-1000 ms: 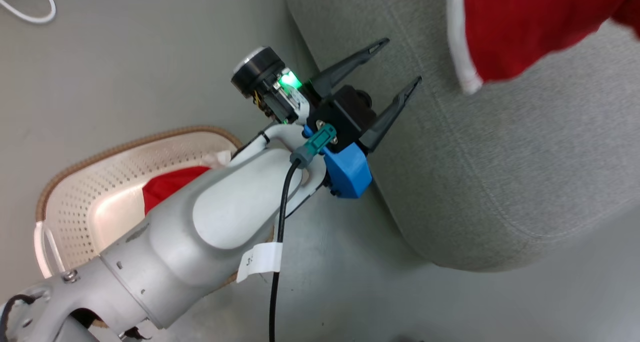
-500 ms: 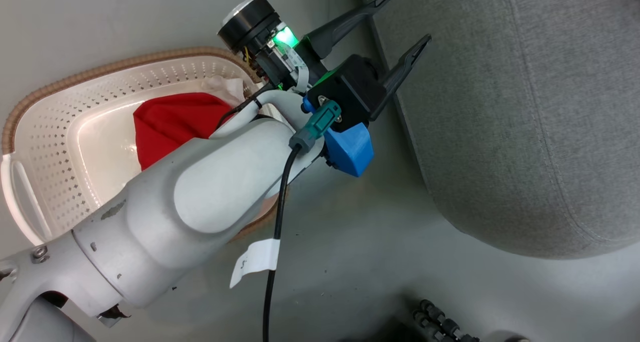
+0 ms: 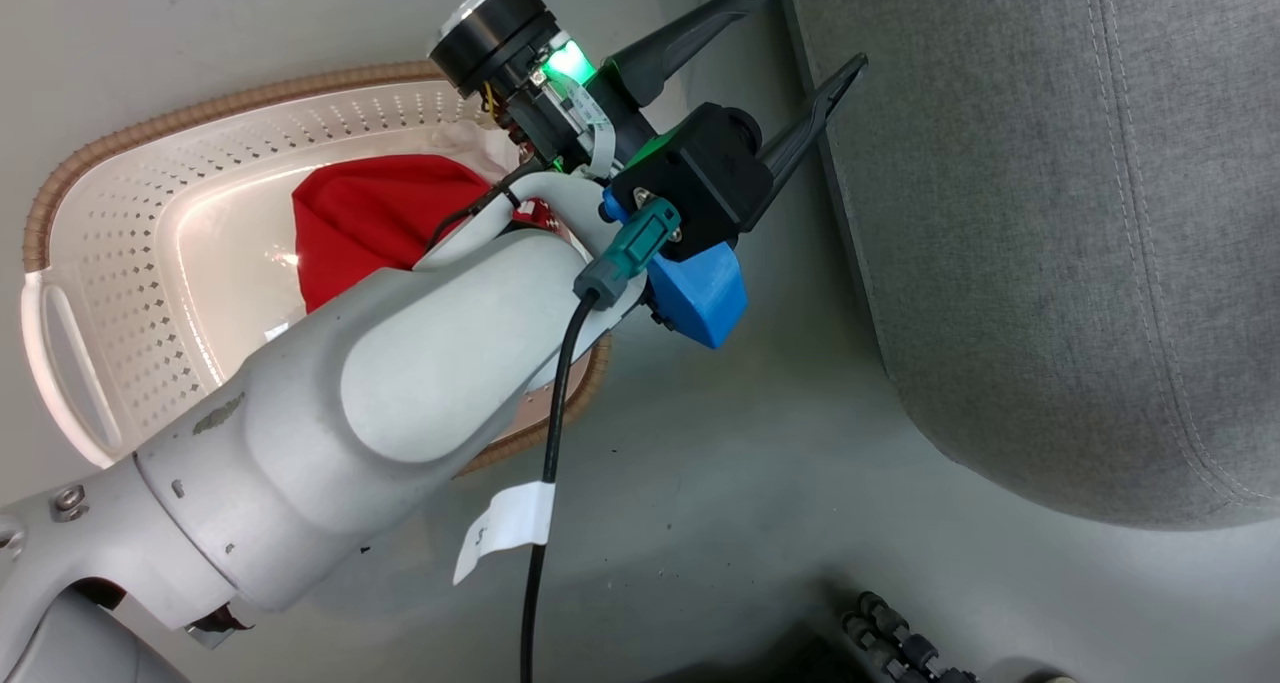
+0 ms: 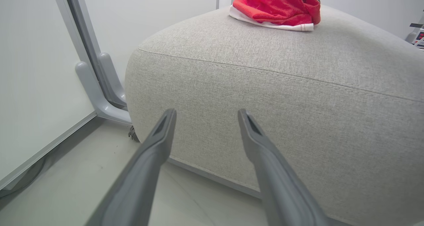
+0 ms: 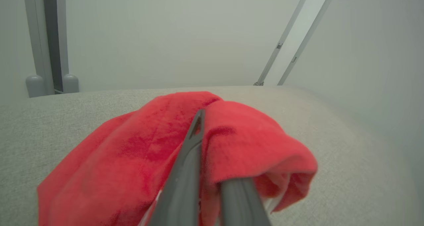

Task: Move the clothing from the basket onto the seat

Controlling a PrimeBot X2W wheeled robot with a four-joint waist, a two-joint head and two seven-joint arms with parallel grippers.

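Nearest us, the left claw (image 3: pixel 825 13) is spread wide with nothing in it, same as a second ago. It hangs over the floor between basket and seat. Both claws have come lower, and the head camera has moved too: it has swung round, so the whole picture shifts while the basket and seat stay put.

The basket (image 3: pixel 200 103) now shows almost whole at 9 o'clock of that claw. One red garment (image 3: pixel 360 223) lies inside, partly behind the forearm. So we reckon the job isn't done: one more trip at least, and the free left claw looks handy for it.

The seat (image 3: pixel 1050 213) sits at 3 o'clock. In the left wrist view a red jersey (image 4: pixel 278 7) with white trim lies on top of it, at 12 o'clock. Over the cushion, the right claw (image 5: pixel 208 143) is clenched on a red cloth (image 5: pixel 139 146) that drapes over its fingers. It may be the same piece, we can't tell.

Writing: the white tag (image 3: pixel 505 523) on the arm's cable has a mark or two, too small to read. The jersey's lettering is cut off at the top edge. No brand we can make out.
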